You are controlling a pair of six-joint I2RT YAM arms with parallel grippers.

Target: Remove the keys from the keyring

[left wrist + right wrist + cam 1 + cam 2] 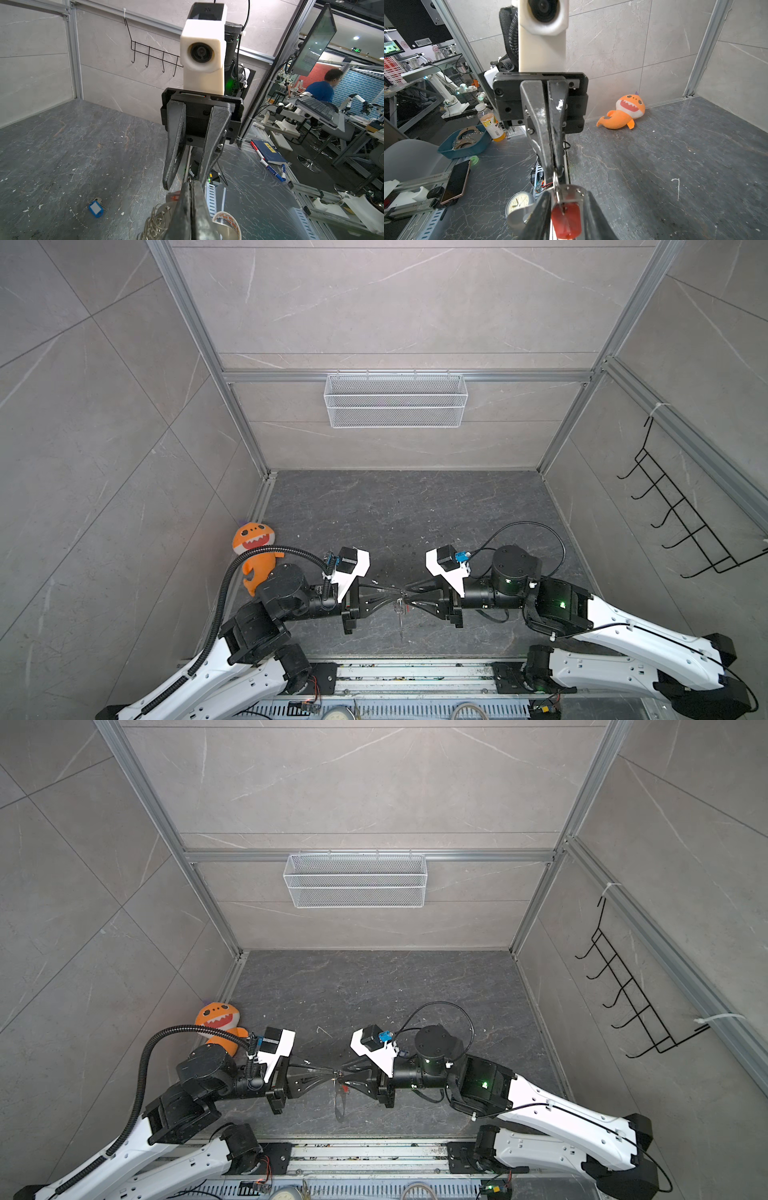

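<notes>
Silver keyring point(556, 184) is up over the table's point(457, 510) six o'clock edge. The left gripper point(190, 185) is clamped tight on it from nine. From three, the right gripper point(566, 197) brackets the red-tagged key point(565, 220); biting or not, can't tell. Blue-tagged key point(96, 208) lies apart on the table.
</notes>
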